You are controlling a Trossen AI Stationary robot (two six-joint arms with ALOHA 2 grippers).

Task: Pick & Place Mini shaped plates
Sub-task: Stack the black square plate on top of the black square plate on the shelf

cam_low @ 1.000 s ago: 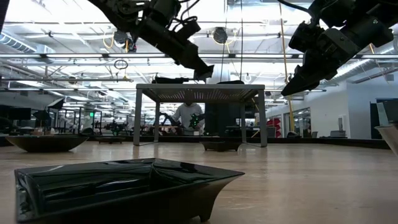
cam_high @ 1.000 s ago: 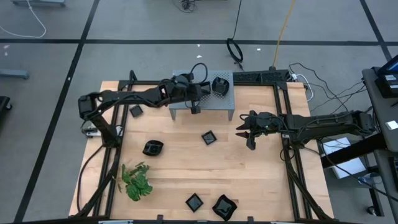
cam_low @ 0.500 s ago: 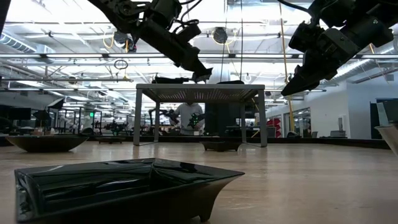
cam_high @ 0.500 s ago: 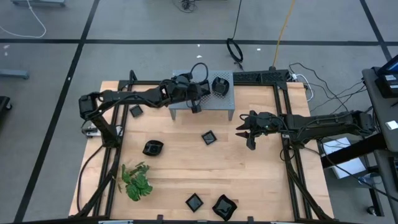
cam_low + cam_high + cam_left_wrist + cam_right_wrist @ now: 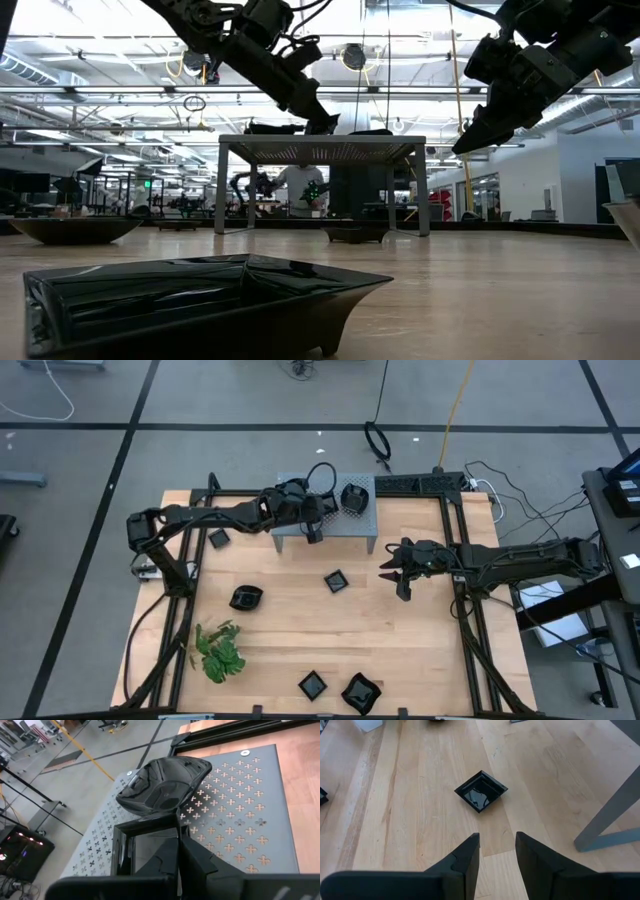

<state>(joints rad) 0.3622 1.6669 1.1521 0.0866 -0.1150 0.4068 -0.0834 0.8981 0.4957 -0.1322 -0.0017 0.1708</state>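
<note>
My left pincer (image 5: 178,851), pressed together, holds the square plate (image 5: 145,845) just above the stand (image 5: 240,810), so placing's nearly done.

A grey perforated metal stand (image 5: 325,512) sits at twelve o'clock on the wooden table (image 5: 420,650), its cross-shaped holes plain in the left wrist view – a green leafy sprig (image 5: 220,651) lies at about eight o'clock, near the table's edge
</note>
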